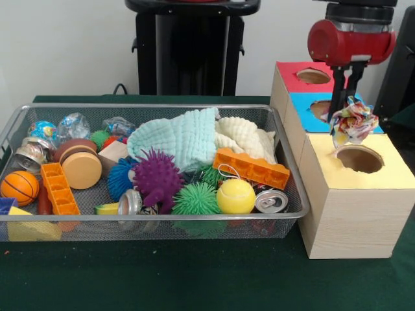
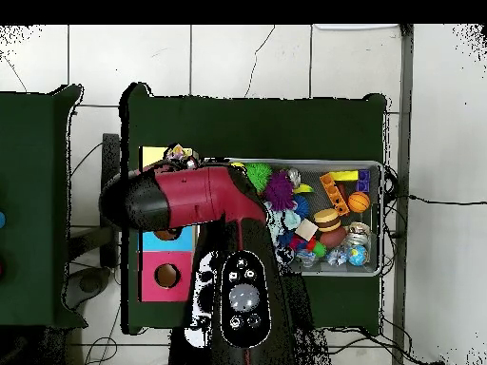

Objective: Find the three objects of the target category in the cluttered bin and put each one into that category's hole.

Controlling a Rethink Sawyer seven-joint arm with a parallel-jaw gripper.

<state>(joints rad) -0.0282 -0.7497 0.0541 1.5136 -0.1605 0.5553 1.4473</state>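
My gripper hangs at the right, shut on a small white fabric piece printed with red, blue, yellow and green patches. The piece dangles just above the round hole in the yellow top of the nearest wooden box, slightly to the hole's left and far side. In the overhead view the red arm covers the gripper, and only a bit of the piece shows by the yellow top. The wire mesh bin lies to the left, full of clutter. No other printed fabric piece shows in it.
The bin holds a mint-green towel, a cream towel, an orange brick, a yellow ball, spiky balls, a can and a small basketball. Blue-topped and red-topped boxes stand behind the yellow one.
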